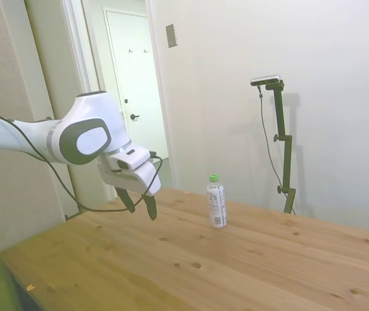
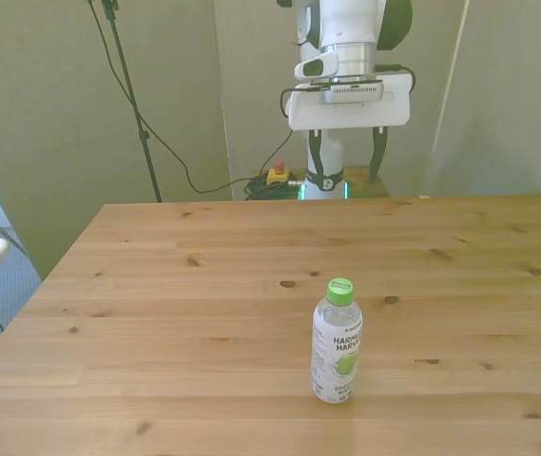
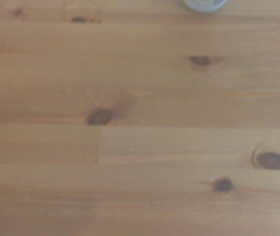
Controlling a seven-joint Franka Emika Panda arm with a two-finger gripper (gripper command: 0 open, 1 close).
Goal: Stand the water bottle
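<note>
The water bottle point(image 1: 216, 202) stands straight up on the wooden table point(image 1: 249, 259), with its green cap point(image 2: 340, 289) on top and its white label facing the front camera. In the front view it is a bit right of the middle, close to the near edge. Nothing touches it.

The white arm point(image 1: 54, 139) comes in from the side view's left, high over the table. Its wrist bends down, so the gripper point(image 1: 138, 206) points at the wood. The gripper hangs in the air, well apart from the bottle, above the table's far edge in the front view. Its two dark fingers point(image 2: 378, 157) are spread apart and hold nothing.

The wrist camera sees bare planks with dark knots. A small bit of the bottle point(image 3: 204, 4) peeks in at one edge.
</note>
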